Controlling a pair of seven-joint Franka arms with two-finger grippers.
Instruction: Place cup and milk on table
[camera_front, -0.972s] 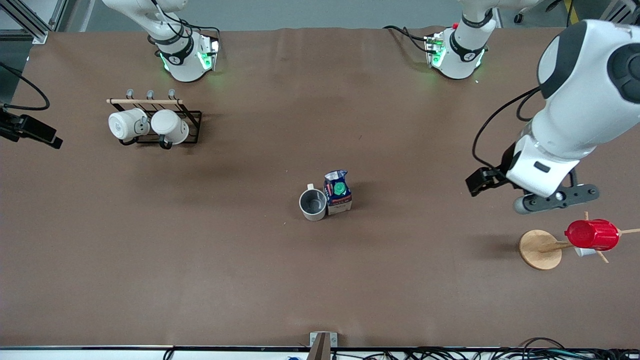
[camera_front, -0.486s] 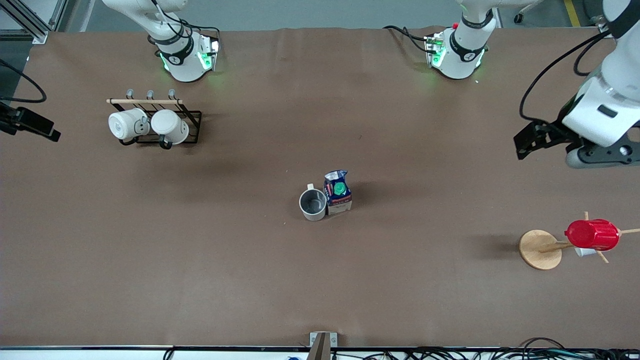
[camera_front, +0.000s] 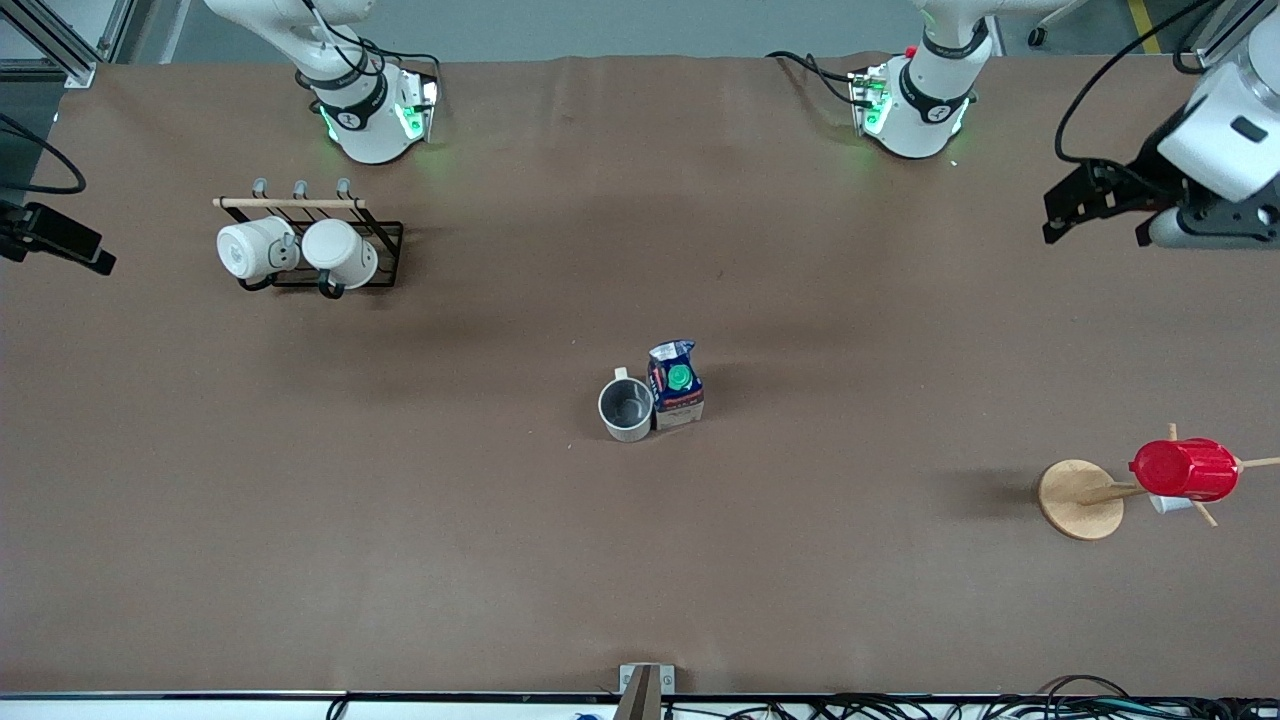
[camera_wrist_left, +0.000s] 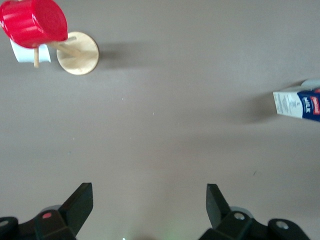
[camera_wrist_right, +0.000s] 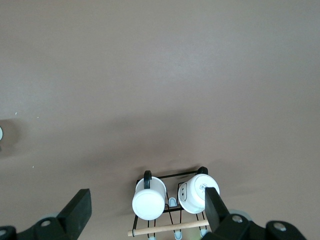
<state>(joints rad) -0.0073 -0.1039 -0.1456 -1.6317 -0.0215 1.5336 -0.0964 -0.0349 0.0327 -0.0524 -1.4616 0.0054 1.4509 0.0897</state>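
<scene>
The cream-white cup (camera_front: 626, 408) stands upright on the brown table (camera_front: 640, 580) near its middle, its dark inside showing. The milk (camera_front: 677, 386) stands touching it, on the side toward the left arm's end; the left wrist view shows its white side (camera_wrist_left: 299, 104). My left gripper (camera_wrist_left: 150, 200) is open and empty, held high over bare table at the left arm's end; the front view shows its hand (camera_front: 1195, 225). My right gripper (camera_wrist_right: 147, 205) is open and empty, high over the mug rack.
Two bright white mugs (camera_front: 258, 248) (camera_front: 340, 253) hang on a black wire rack (camera_front: 385, 240) near the right arm's base. A red plastic cup (camera_front: 1184, 469) sits on a wooden peg stand (camera_front: 1078, 499) at the left arm's end.
My left arm has lifted away from above the red cup's stand and swung toward its base end of the table. The cup and milk have not moved.
</scene>
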